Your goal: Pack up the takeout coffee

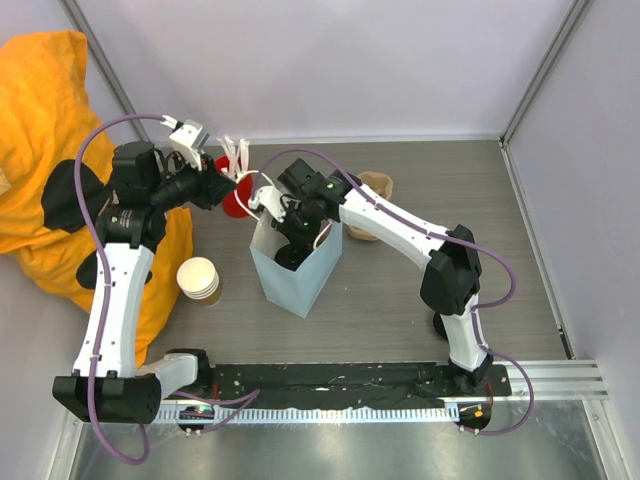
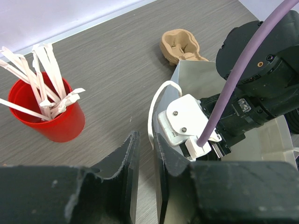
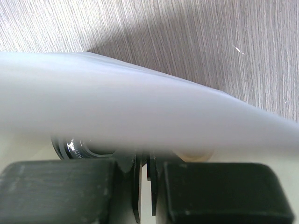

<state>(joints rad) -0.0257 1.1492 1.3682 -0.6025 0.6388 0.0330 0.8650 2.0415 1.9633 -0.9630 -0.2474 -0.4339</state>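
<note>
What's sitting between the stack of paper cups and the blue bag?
Nothing; the top view shows only bare table between the stack of paper cups and the blue bag.

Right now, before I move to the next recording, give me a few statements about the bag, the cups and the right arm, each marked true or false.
1. The right end effector is down inside the bag. True.
2. The red cup is empty. False: it holds white paper-wrapped straws.
3. A stack of paper cups stands on the table, on the left arm's side of the bag. True.
4. The cardboard cup carrier lies inside the bag. False: it lies on the table beyond the bag.
5. The bag lies flat on its side. False: it stands upright with its mouth open.
</note>
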